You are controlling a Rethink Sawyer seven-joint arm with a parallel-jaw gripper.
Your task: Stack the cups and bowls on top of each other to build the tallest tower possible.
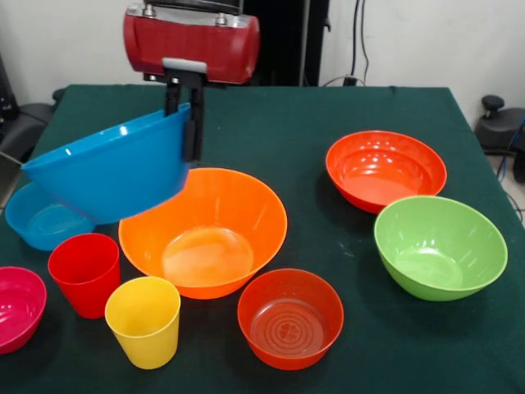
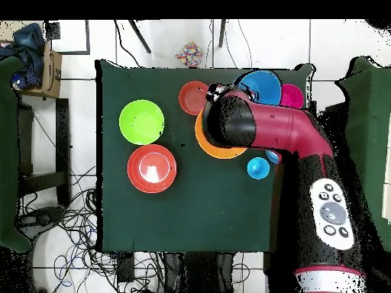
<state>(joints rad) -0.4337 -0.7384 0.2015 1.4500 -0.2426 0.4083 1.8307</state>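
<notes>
Fingers [image 1: 184, 123] are clamped on the blue bowl's [image 1: 111, 171] rim, held tilted beside the orange bowl [image 1: 209, 234]. Nothing is stacked; all other pieces lie separate on the counter [image 1: 328, 111].

The arm [image 2: 290, 137] is glossy red with black joints, a grey button panel, and thin black fingers [image 1: 195, 127].

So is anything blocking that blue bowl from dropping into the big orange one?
Nothing visible does. The gripper holds the blue bowl by its rim, tilted above the table, and the pale orange bowl beside it looks empty inside.
</notes>
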